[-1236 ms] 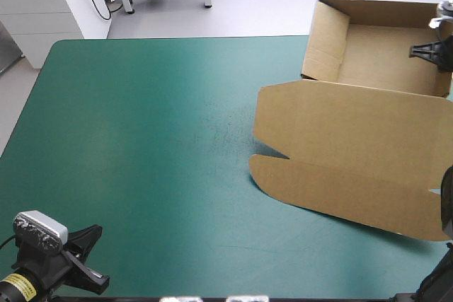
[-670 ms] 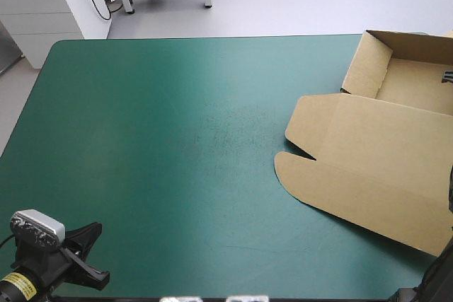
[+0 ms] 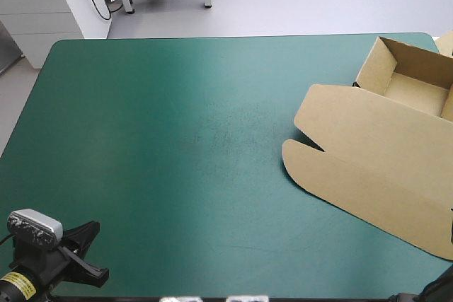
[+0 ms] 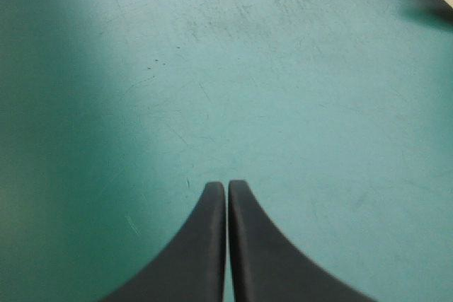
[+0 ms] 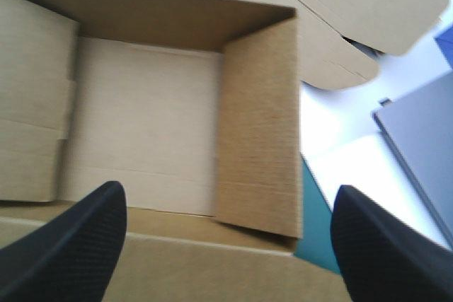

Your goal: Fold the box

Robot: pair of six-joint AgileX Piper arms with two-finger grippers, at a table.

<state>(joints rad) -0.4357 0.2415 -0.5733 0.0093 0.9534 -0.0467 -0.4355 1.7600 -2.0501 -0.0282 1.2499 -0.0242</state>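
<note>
At the far right corner, our right gripper (image 5: 230, 192) gapes over the box (image 5: 141, 118), left gripper (image 4: 226, 186) clenched; we should lift straight, clearing its walls.

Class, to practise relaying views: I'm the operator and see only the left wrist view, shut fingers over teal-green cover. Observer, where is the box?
Observer: The box lies on the right side of the table, near the far corner.
Operator: Is it folded?
Observer: Partly: walls stand as an open tray, the lid flat toward the near edge.
Operator: The right gripper?
Observer: The right gripper hangs over the tray, fingers wide apart, holding nothing.
</note>
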